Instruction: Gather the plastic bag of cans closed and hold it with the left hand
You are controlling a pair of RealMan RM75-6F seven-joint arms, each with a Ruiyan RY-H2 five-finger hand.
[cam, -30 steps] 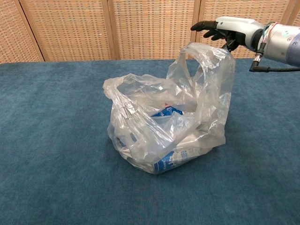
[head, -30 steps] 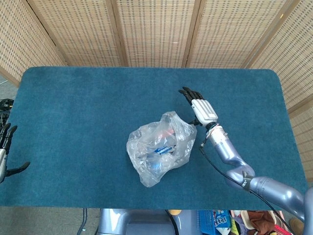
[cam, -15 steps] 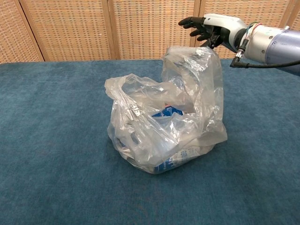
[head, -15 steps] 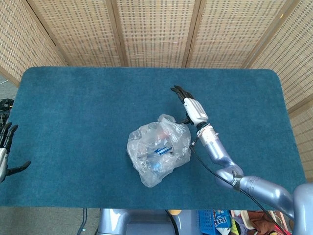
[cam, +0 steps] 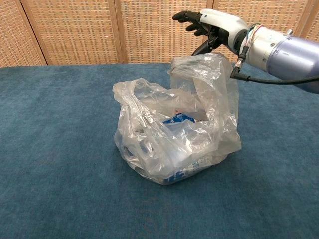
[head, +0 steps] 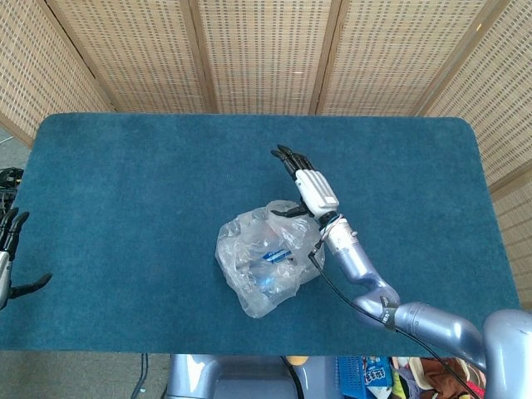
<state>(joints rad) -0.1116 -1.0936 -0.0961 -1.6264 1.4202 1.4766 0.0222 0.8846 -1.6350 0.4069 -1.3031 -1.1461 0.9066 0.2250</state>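
Observation:
The clear plastic bag [head: 264, 259] [cam: 169, 139] sits on the blue table a little right of centre, with blue-and-white cans [cam: 177, 119] inside it. Its mouth gapes toward the left. My right hand [head: 304, 186] [cam: 215, 22] hovers over the bag's right side and is open, the raised handle part of the bag [cam: 202, 64] only hooked against it, the fingers stretched out. My left hand [head: 10, 259] shows only in the head view, at the far left beside the table's edge, fingers apart and holding nothing, far from the bag.
The blue carpeted table [head: 125, 183] spreads wide around the bag. Woven screens [head: 266, 50] stand behind its far edge. A cable [cam: 279, 79] trails along my right forearm.
My right hand has moved left over the bag, drawing the raised handle with it, so the bag's top folds inward. The left hand has not moved.

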